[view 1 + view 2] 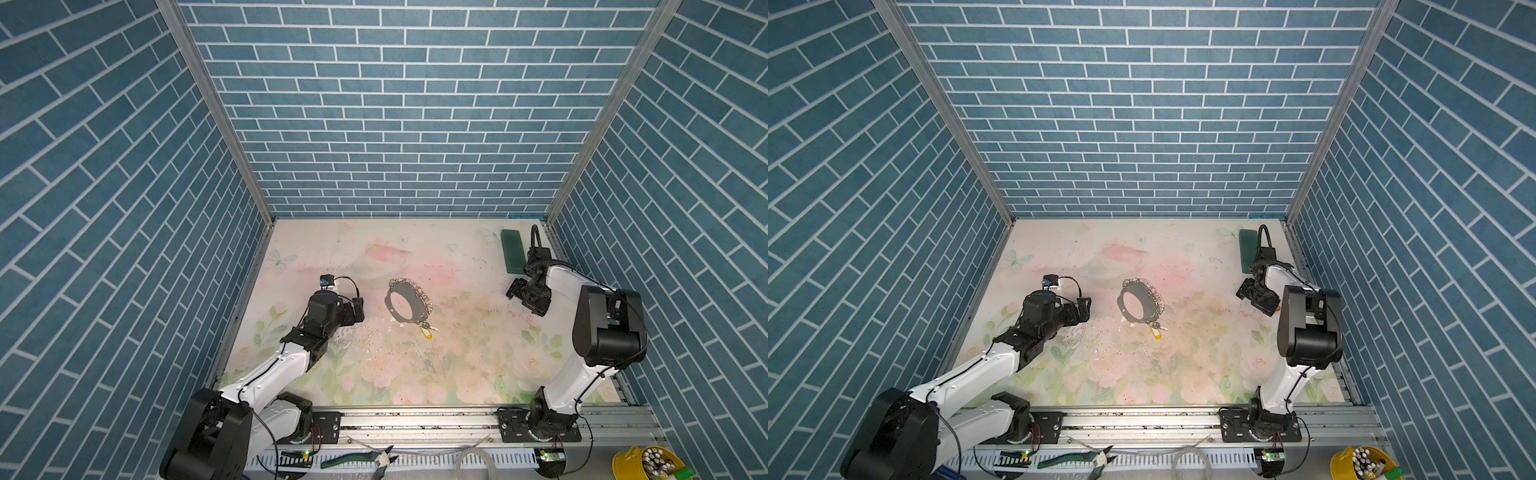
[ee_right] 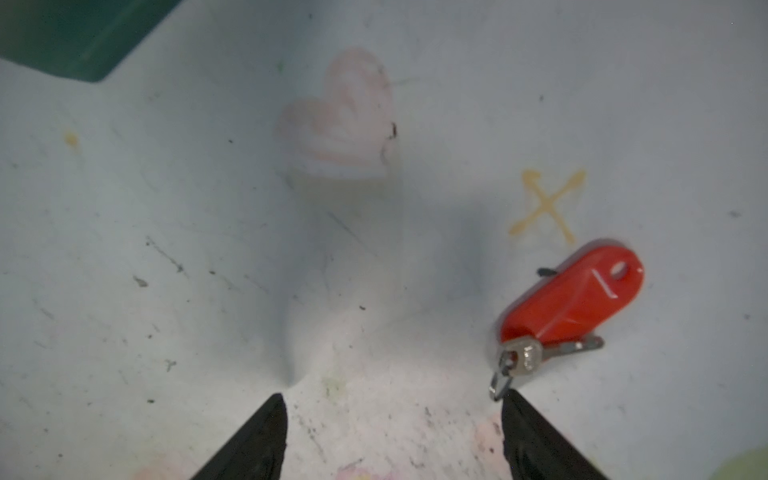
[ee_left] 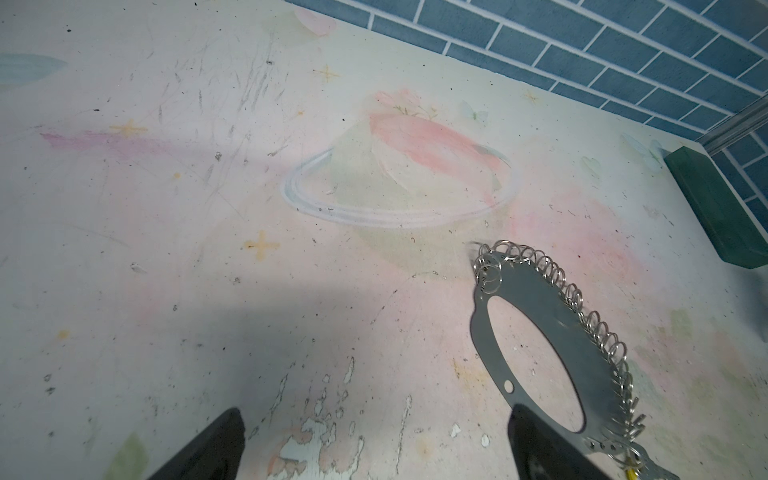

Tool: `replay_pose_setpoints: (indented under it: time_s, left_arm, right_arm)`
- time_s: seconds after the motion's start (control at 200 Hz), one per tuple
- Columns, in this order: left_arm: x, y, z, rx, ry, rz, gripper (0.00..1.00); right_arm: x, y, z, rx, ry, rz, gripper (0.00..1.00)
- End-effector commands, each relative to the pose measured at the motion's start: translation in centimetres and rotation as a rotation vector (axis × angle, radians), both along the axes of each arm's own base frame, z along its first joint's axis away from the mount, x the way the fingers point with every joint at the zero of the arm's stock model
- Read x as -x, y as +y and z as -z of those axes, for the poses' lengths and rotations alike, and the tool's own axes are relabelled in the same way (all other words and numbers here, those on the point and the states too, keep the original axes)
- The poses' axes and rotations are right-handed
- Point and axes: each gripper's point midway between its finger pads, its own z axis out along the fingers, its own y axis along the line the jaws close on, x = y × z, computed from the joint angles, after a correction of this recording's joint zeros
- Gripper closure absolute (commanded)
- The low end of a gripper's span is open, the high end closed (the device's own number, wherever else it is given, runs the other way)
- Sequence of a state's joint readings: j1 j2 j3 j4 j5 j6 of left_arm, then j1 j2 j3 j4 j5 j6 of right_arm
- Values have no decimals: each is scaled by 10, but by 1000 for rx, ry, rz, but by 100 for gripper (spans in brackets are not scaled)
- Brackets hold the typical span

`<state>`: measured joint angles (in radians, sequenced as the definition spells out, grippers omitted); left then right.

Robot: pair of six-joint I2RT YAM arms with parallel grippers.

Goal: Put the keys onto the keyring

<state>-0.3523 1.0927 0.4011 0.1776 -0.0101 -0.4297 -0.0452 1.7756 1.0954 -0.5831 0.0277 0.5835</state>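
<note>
Pickup step. My right fingers (image 2: 249,444) spread, empty, over red plastic-headed key (image 2: 573,291) toward right edge of table (image 1: 374,257); left fingers (image 3: 208,449) spread beside dark grey clip-fringed hoop (image 3: 540,291), mid-table. Next, I judge: centre on key, close.

Keyring (image 1: 409,300) lies mid-table (image 1: 457,374) in both top views, one key (image 1: 424,332) at its near rim. Left gripper (image 1: 359,309) is to its left, right gripper (image 1: 515,293) well to its right. Rectangular block (image 1: 512,251) lies far right, behind the right gripper. In the right wrist view, a second key (image 2: 571,297) lies just beside one fingertip (image 2: 523,419).
</note>
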Motion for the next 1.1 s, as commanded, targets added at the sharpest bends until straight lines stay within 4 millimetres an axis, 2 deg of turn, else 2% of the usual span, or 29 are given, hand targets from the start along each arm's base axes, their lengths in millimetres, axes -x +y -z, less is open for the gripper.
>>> replay_pose_setpoints:
  time_s: [0.0, 0.125, 0.38, 0.795, 1.095]
  left_arm:
    - [-4, -3, -6, -4, -13, 7, 0]
    - [-4, -1, -6, -7, -13, 3, 0]
    - [-4, -2, -6, -9, -14, 4, 0]
    - [-4, -1, -5, -14, -12, 0, 0]
    - [-4, 2, -7, -25, -17, -8, 0]
  right_arm:
    - [-6, 1, 1, -8, 8, -22, 19]
    - [-6, -2, 1, 9, 20, -29, 20]
    - [-9, -15, -24, 86, -16, -35, 20]
    - [-28, -6, -8, 23, -22, -49, 21]
    - [-20, 1, 6, 15, 31, -58, 22]
